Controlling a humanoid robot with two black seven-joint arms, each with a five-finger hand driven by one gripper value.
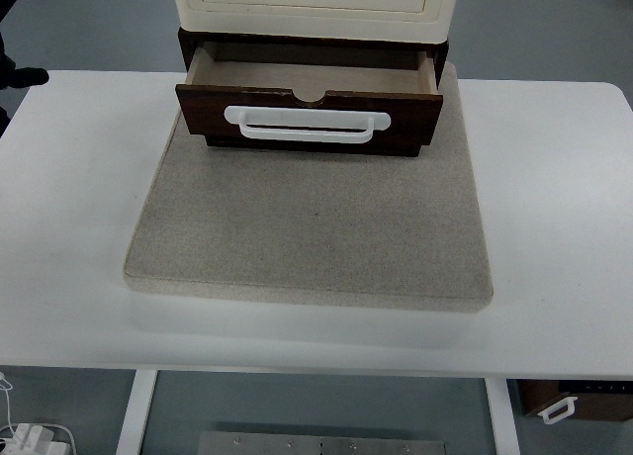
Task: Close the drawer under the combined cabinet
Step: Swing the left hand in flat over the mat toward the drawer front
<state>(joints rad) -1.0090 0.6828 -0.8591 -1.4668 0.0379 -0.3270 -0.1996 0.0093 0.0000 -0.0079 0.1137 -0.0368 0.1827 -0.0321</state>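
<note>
One view only, from above, and only part of one robot hand shows in it, so whether the fingers are spread or curled cannot be told. At the top centre of the frame stands the cabinet [312, 0], cream above and dark wood below, on a grey mat [312, 237] that lies on a white table [69, 227]. Under the cabinet the drawer [309, 114] is pulled out toward the bottom of the frame, its dark front carrying a white handle [307, 124] that runs a little over half the width. What can be seen of the drawer's inside, a pale strip behind the front, holds nothing visible; the back part is hidden under the cabinet. By my reading the task has not started: the drawer stands open and no hand has reached it. The next move seems to call for a hand reaching to the drawer front, laying against it near the handle, and pushing straight toward the top of the frame, evenly enough that the drawer does not skew and the cabinet does not slide on the mat. Something dark sits at the upper left edge; it is part of the left hand.
</note>
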